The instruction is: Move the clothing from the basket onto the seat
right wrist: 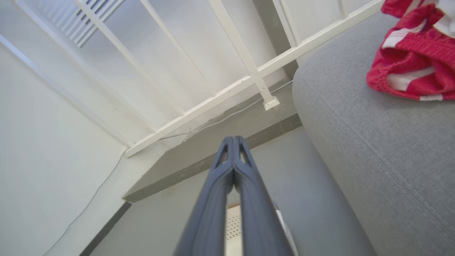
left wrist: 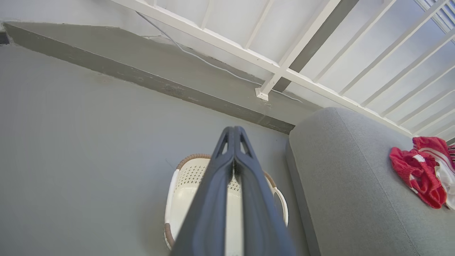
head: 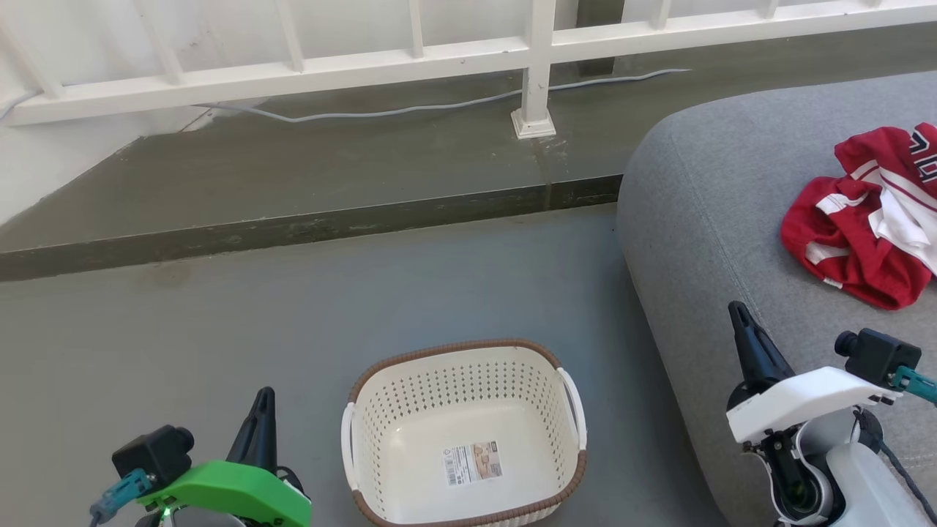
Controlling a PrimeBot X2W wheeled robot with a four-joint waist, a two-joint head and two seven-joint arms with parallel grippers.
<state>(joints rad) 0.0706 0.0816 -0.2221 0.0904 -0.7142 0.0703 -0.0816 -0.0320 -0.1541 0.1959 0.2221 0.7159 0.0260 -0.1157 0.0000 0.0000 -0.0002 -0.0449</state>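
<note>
Clothing [head: 871,219], red-and-white heap: lies on seat [head: 703,219], 2 o'clock from bare basket [head: 454,345] on floor [head: 219,329], so task seems done; left pincer [head: 262,399] and right pincer [head: 738,311] clenched, grasping nothing, parked clear.

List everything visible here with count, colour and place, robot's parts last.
seat: one, grey, at the right
clothing: one heap, red with white stripes, on the seat
basket: one, cream with brown rim, on the floor, empty of clothing
label: one, white, on the basket's bottom
railing: one, white, along the back
cable: one, pale grey, on the ledge under the railing
left end effector: one, dark, green housing, shut, lower left
right end effector: one, dark, white housing, shut, lower right
</note>
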